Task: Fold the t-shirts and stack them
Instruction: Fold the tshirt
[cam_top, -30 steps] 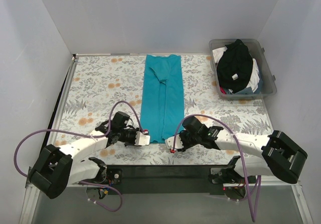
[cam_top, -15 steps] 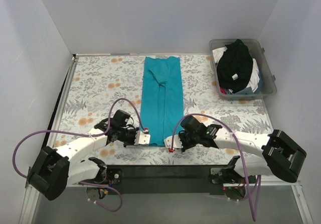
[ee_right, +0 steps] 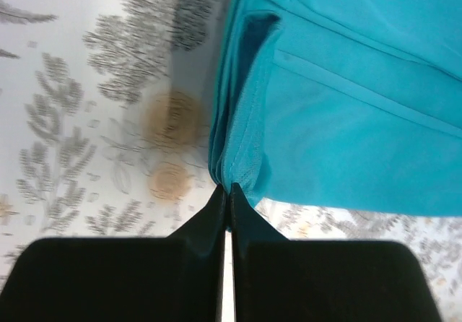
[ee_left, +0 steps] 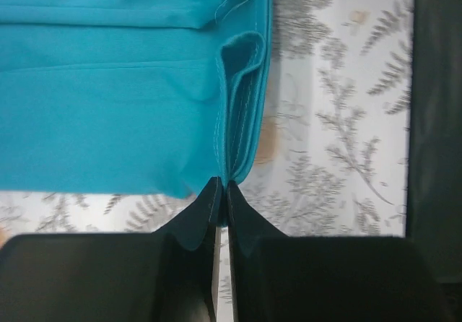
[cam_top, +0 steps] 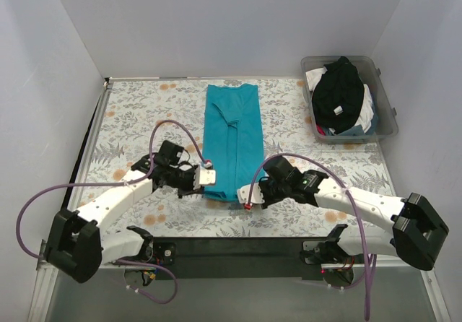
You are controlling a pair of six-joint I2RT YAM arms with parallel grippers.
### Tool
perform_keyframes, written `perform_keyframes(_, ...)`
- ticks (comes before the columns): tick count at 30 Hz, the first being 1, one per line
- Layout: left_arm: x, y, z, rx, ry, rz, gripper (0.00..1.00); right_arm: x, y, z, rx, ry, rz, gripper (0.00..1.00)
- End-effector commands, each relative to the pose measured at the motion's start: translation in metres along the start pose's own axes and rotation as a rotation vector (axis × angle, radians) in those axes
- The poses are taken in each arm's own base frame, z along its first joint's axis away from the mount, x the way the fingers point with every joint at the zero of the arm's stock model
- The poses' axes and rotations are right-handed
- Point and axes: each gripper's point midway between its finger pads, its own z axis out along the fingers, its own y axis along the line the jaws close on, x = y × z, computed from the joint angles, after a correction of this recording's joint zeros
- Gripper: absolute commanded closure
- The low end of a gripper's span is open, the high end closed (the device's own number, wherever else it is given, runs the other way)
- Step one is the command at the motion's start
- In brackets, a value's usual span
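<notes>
while the teal t-shirt [cam_top: 232, 138] is lying on the table [cam_top: 137, 120], long axis pointing away from both arms, the left claw [cam_top: 208, 180] and right claw [cam_top: 244, 194] are pinching its near corners.

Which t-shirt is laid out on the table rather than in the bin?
The teal t-shirt, folded lengthwise on the tablecloth; the black t-shirt lies heaped in the bin.

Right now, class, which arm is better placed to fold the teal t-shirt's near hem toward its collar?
Neither alone. The left fingers pinch the near left corner of the teal t-shirt, the right fingers its near right corner, so they should probably lift together.
</notes>
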Motion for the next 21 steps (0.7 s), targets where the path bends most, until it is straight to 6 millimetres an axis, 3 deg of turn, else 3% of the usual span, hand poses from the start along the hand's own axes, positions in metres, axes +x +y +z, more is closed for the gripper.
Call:
perform_keyframes(1,-0.021,0.045,-0.012,-0.083,-0.064,0.012,1.0,-0.005,-0.041,-0.012,0.075,-0.008,-0.067,0.99)
perform_keyframes(7,-0.016,0.11,-0.011,-0.139,-0.061,0.042,1.0,0.017,-0.102,-0.014,0.132,0.006,-0.048,0.99)
perform_keyframes(9,-0.018,0.134,-0.014,-0.187,-0.065,0.063,1.0,0.024,-0.114,-0.007,0.127,0.013,-0.06,0.99)
perform_keyframes(10,-0.011,0.14,-0.007,-0.175,-0.058,0.051,1.0,0.026,-0.128,-0.01,0.151,0.013,-0.063,0.99)
perform_keyframes(16,-0.009,0.196,-0.005,-0.215,-0.075,0.05,1.0,0.05,-0.176,0.0,0.172,0.031,-0.072,0.99)
perform_keyframes(17,-0.009,0.201,-0.006,-0.219,-0.076,0.052,1.0,0.048,-0.19,-0.003,0.194,0.024,-0.079,0.99)
perform_keyframes(21,-0.01,0.226,-0.003,-0.228,-0.086,0.059,1.0,0.063,-0.216,0.004,0.203,0.036,-0.085,0.99)
